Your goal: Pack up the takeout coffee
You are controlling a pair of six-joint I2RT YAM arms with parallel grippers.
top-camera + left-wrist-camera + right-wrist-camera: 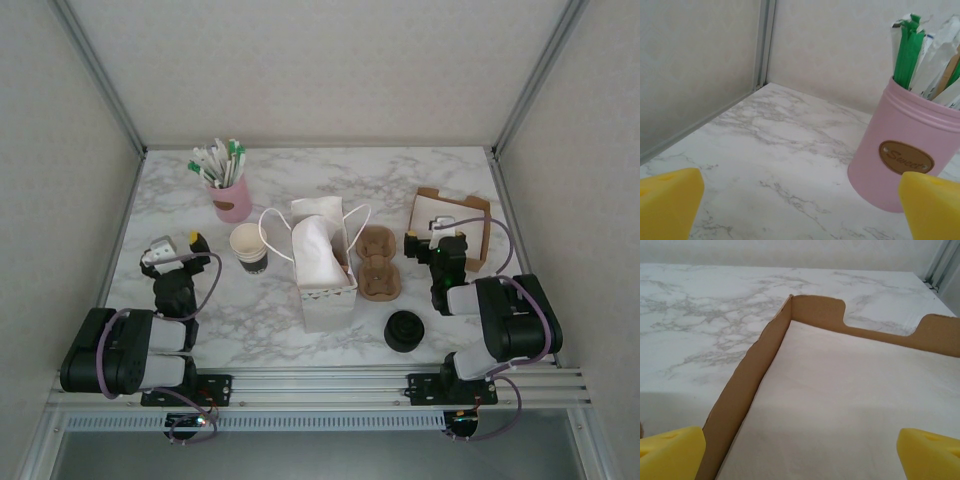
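Note:
The takeout coffee cups are in view. A stack of lidless paper cups (249, 247), cream above and dark below, stands on the marble table (250, 310) left of an open white paper bag (322, 268). A stack of black lids (404, 331) sits at the near right. My left gripper (178, 245) is open over bare table, left of the cups, with nothing between its yellow fingertips (667, 202). My right gripper (435, 235) is open at the near edge of a cardboard tray (747, 375) lined with white paper, its fingertips (670, 452) empty.
A pink tin (900, 150) of stick packets stands at the back left, just ahead and to the right of my left gripper (800, 210). A brown pulp cup carrier (378, 262) lies right of the bag. Enclosure walls ring the table.

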